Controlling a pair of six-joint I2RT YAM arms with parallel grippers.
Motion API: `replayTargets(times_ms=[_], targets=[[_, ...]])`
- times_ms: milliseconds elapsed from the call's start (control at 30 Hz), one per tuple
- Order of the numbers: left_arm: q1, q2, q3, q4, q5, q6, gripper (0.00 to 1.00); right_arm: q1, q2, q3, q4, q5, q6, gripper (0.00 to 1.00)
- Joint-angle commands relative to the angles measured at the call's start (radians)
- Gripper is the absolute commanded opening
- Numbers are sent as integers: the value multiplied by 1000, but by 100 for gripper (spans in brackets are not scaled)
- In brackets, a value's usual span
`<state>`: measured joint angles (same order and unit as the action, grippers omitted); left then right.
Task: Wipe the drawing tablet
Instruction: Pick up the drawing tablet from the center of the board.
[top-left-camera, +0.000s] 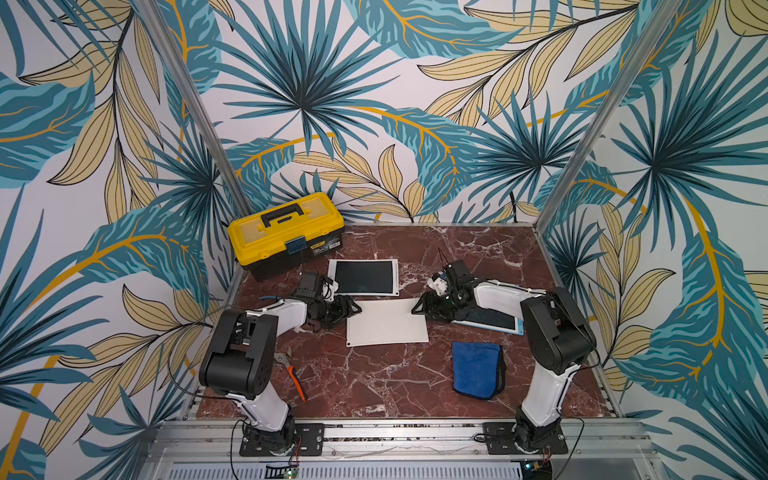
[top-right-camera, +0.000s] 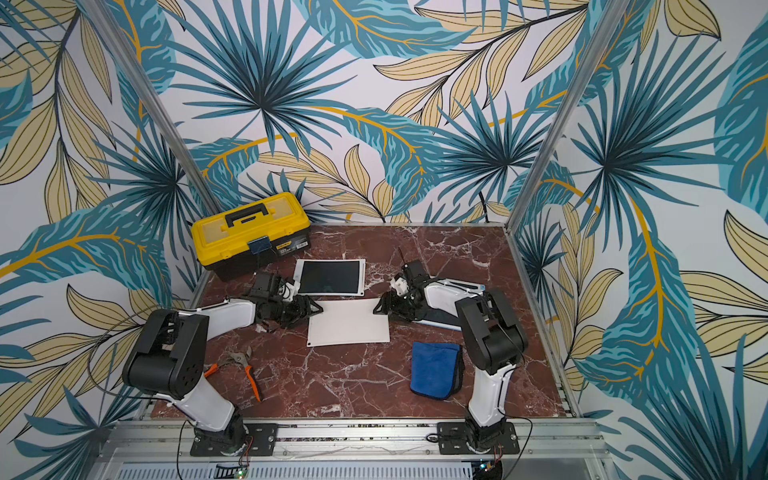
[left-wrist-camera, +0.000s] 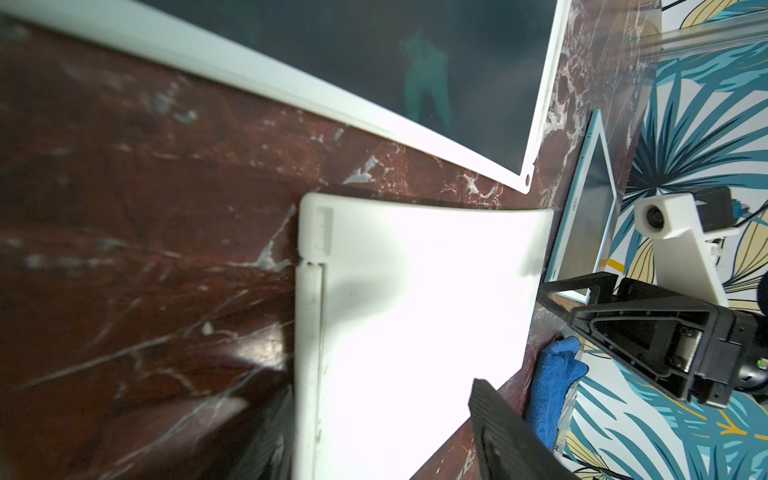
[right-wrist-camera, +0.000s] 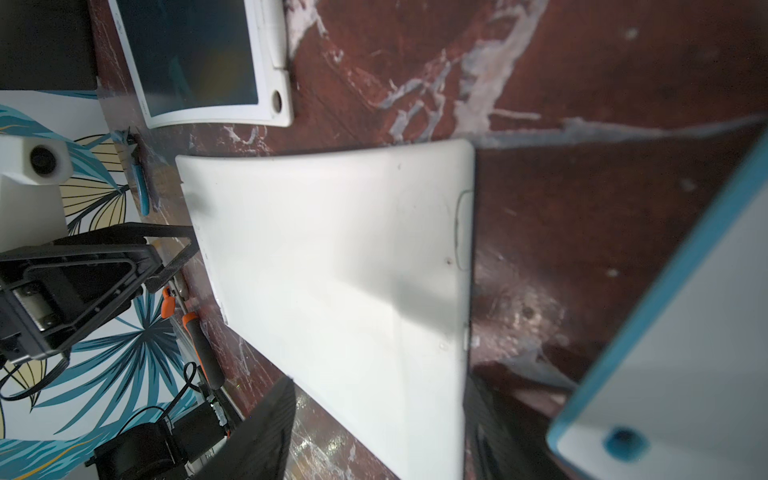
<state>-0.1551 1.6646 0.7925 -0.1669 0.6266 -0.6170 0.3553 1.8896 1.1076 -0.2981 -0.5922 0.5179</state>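
Drawing tablet (top-left-camera: 386, 322), white back up

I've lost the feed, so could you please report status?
Both open: left hand, right hand, at opposite ends of the white tablet. Tablet back up. The blue cloth lies apart, unheld.

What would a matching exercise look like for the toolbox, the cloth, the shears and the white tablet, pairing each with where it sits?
Things:
1 toolbox
2 cloth
3 shears
4 white tablet

Places:
A between the left hand and the right hand
B near side, on the right
C far left corner
D near side, on the left

Pairs: 1-C, 2-B, 3-D, 4-A
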Motion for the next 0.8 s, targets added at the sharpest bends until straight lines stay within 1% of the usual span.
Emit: replayTargets(times_ms=[0,67,233,367,467,767], targets=[[-47,58,-48,-6,226,8,65,33,94,-14,11,-25,-40,66],[-49,75,-60,-9,263,12,64,29,101,-5,5,-35,-50,66],[-73,81,-55,-3,282,8,63,30,119,11,1,-53,-64,66],[-84,85,-45,9,319,2,63,30,138,29,-7,-86,-77,66],[-85,56,-50,27,331,-10,63,28,145,34,-17,-95,-89,66],[-87,-89,-55,129,380,-80,65,29,184,24,-21,-112,-105,66]])
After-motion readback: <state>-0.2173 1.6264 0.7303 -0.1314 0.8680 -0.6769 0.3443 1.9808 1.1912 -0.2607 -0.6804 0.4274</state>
